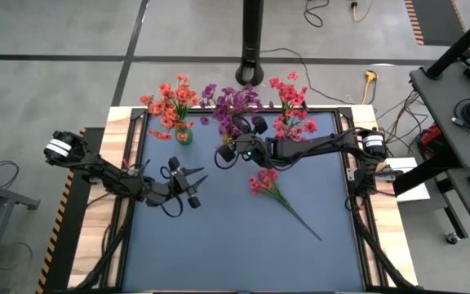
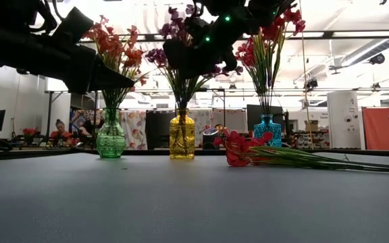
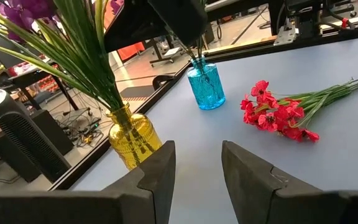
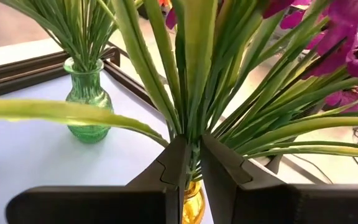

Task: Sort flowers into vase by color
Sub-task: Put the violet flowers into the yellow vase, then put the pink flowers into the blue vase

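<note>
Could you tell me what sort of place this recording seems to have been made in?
Probably a robotics lab or open workshop. The bare concrete floor carries loose cables, a side desk holds electronics, and the low view shows exposed ceiling ducts and people at workstations beyond the table.

yellow vase (image 4: pixel 192 205) mostly hidden (behind pincer)
</note>
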Controlling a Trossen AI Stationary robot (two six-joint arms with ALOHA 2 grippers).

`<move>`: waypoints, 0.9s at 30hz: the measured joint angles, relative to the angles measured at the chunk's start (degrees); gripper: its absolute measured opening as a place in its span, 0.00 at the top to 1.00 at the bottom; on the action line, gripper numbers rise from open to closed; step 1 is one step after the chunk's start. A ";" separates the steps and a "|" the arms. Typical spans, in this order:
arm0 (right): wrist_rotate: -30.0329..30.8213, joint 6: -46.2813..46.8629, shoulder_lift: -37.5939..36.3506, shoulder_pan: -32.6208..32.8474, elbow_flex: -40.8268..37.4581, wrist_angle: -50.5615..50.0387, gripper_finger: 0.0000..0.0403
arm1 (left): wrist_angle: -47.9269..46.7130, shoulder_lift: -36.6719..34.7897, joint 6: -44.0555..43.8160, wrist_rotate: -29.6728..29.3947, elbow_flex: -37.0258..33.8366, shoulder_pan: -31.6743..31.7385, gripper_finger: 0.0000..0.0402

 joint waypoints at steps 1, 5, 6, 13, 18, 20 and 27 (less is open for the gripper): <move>-0.02 -0.31 0.00 0.05 0.00 -0.02 0.91 | 0.00 0.00 0.00 -0.01 0.00 -0.01 0.71; -0.01 -1.47 -0.12 0.06 0.00 -0.03 0.90 | 0.00 0.00 0.00 -0.01 0.00 -0.01 0.71; 0.00 -1.62 -0.18 0.07 0.00 -0.02 0.90 | 0.00 0.00 0.00 -0.01 0.00 -0.01 0.71; 0.52 -1.80 -0.99 0.58 0.00 -0.50 0.76 | 0.00 0.00 0.00 -0.01 0.00 -0.01 0.71; 0.64 -2.04 -2.48 1.58 0.02 -2.26 0.63 | 0.02 0.00 0.00 -0.01 0.00 0.01 0.71; 1.09 -1.98 -3.14 1.99 0.02 -3.28 0.59 | 0.05 0.00 0.00 0.01 0.00 0.01 0.71; 2.10 -3.02 -4.49 3.78 0.03 -3.91 0.50 | 0.15 0.02 -0.02 -0.01 0.00 0.01 0.71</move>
